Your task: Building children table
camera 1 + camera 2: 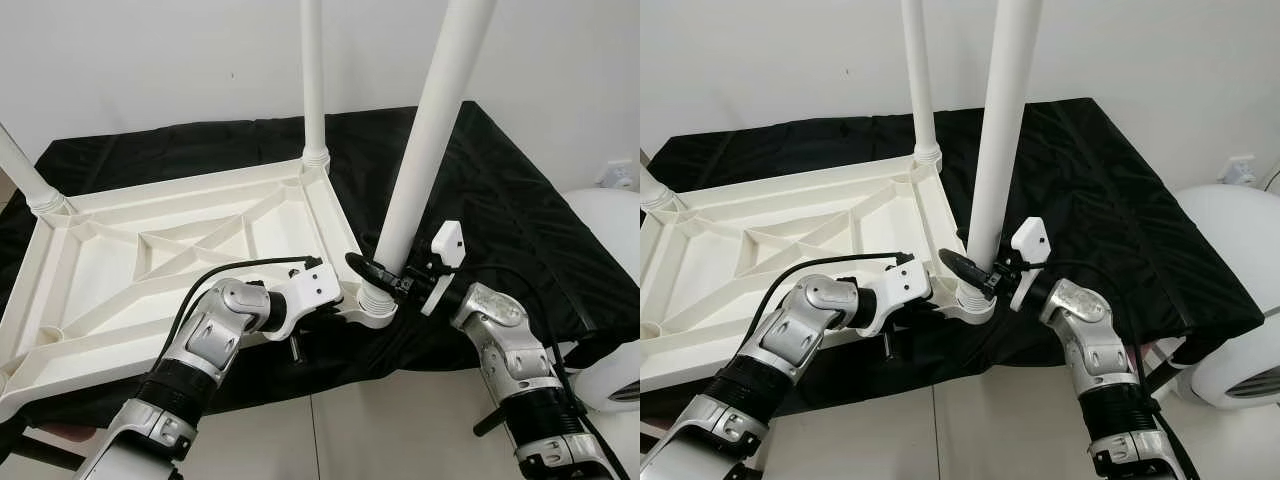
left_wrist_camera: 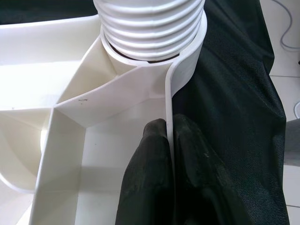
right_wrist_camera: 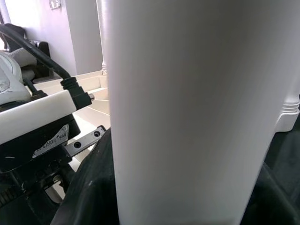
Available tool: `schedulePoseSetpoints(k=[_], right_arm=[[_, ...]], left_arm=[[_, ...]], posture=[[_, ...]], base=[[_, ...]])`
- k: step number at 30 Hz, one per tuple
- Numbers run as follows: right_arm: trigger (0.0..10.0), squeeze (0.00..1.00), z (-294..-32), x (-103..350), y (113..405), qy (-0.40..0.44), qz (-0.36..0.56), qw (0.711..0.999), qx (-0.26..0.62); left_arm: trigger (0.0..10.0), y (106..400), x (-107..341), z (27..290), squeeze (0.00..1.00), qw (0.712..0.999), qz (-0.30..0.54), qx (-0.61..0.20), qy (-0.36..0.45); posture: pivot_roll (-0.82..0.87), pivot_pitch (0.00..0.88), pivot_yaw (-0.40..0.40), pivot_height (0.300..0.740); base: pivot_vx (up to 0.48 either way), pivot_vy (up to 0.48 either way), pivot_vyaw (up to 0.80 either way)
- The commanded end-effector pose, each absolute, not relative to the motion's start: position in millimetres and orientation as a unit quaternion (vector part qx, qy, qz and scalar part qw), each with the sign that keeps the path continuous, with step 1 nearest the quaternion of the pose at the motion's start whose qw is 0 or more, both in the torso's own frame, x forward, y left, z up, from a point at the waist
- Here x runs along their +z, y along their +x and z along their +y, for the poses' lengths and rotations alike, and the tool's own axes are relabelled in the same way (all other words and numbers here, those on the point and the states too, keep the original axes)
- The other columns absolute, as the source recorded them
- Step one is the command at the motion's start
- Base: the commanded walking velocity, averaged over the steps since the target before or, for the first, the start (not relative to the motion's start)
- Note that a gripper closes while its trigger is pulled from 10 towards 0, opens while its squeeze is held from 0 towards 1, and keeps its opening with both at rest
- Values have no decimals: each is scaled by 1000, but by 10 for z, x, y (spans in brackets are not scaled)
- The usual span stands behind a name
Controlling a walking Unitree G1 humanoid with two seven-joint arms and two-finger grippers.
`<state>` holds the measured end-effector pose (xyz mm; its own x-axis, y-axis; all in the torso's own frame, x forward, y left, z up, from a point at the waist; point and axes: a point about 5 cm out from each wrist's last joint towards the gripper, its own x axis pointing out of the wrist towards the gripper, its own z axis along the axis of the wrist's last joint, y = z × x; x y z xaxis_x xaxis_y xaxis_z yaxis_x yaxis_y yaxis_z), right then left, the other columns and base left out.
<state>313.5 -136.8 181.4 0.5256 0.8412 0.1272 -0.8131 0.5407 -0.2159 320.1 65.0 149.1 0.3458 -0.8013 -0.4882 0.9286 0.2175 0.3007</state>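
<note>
While the upturned white plastic ribbed tabletop [image 1: 170, 260] lies on a black cloth [image 1: 500, 190], its near rim is pinched between the closed fingers [image 2: 154, 183] of the left gripper [image 1: 335, 292], just beside the corner socket. At that near corner one white plastic tube leg [image 1: 425, 150] is gripped low down by the right gripper [image 1: 385, 275], its black fingers closed around the tube above the threaded base [image 2: 150, 28]. Three legs are counted: this one, a second [image 1: 313, 80] upright at the far corner, and a third [image 1: 25, 175] at the far left corner. Pale floor tiles [image 1: 400, 430] are seen nearest, a white wall [image 1: 150, 60] behind. All three legs are cut off by the frame's edges. A white rounded object [image 1: 610, 300] at the right is only partly shown.
</note>
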Motion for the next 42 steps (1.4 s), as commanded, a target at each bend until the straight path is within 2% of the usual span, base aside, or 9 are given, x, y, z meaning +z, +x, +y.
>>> schedulePoseSetpoints(k=[1,22,31,42], right_arm=[[10000,0,-1343,1620,3075,-68,-64,865,493],[10000,0,-1295,1509,3032,-80,-44,855,510],[10000,0,-1327,1444,3046,-43,-33,879,474],[10000,0,-1341,1374,3046,-29,-5,872,489]], left_arm=[[10000,3244,1395,785,0,803,134,-503,291],[10000,3221,1392,781,0,803,132,-504,291],[10000,3190,1404,717,0,805,126,-506,283],[10000,3167,1397,700,0,802,126,-510,284]], posture=[[-131,109,67,740],[-125,108,63,740],[-126,103,69,740],[-125,100,68,740]], base=[[0,0,0],[0,0,0],[0,0,0],[0,0,0]])
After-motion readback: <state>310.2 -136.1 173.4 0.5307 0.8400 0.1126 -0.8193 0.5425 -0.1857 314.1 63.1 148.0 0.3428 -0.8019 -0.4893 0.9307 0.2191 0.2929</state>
